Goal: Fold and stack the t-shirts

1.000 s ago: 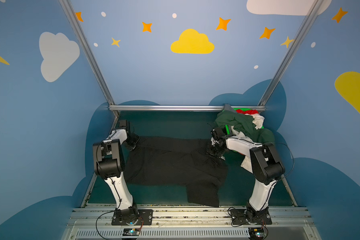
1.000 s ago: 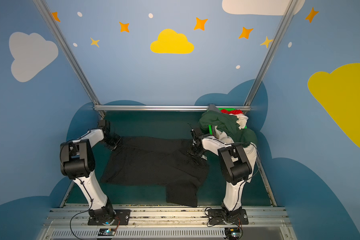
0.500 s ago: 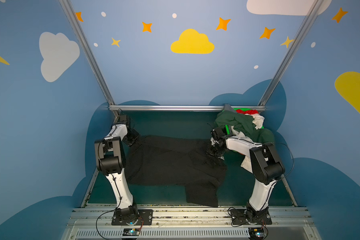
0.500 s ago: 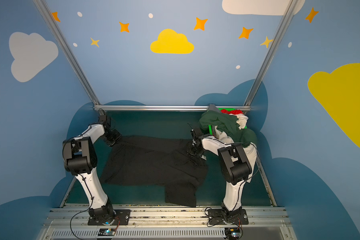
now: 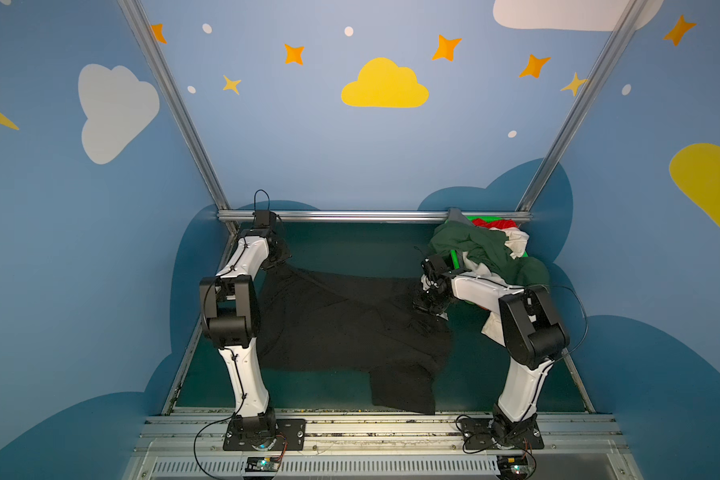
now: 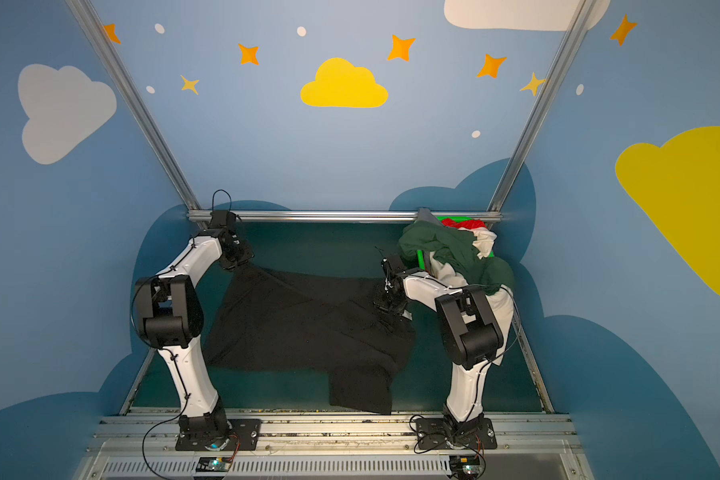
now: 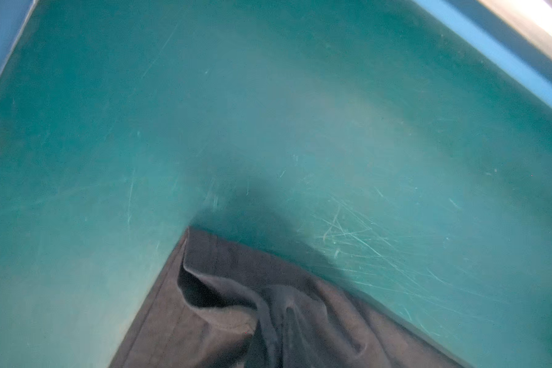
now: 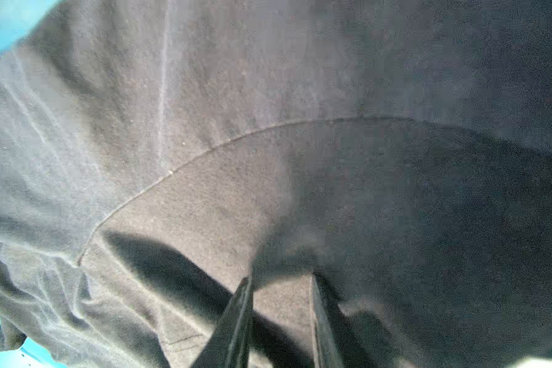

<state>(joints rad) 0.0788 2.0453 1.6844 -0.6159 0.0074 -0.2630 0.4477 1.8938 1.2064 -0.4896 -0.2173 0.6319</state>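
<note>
Black t-shirt [image 5: 350, 328]: soft, matte knit, spread over the teal table [image 5: 358, 249] between the two arms. Its outline is irregular, with one flap reaching the near edge and the far-left corner drawn up into a taut peak.
Cloth close up: in the right wrist view a curved seam [image 8: 268, 130] crosses fine, slightly linty fabric. In the left wrist view a hemmed corner [image 7: 204, 255] puckers softly above the scratched tabletop.
Other shirts: dark green t-shirt [image 5: 483, 249], white t-shirt [image 5: 516, 243] and red t-shirt [image 5: 495, 224] lie crumpled in a heap over the bright green basket [image 5: 456, 259] in the far-right corner.
Left gripper [image 5: 276, 261]: clenched at the cloth's raised peak and seemingly pinching that corner, though its fingers are hidden in the wrist view.
Left arm: elbow folded high, forearm reaching to the far-left of the table, wrist aimed downward.
Right gripper [image 5: 430, 306]: pointed down onto the black t-shirt's right edge. Its dark fingers [image 8: 236, 318] stand partly apart with cloth between them, and I cannot tell whether they pinch it.
Right arm: elbow raised, forearm angled inward just in front of the basket.
</note>
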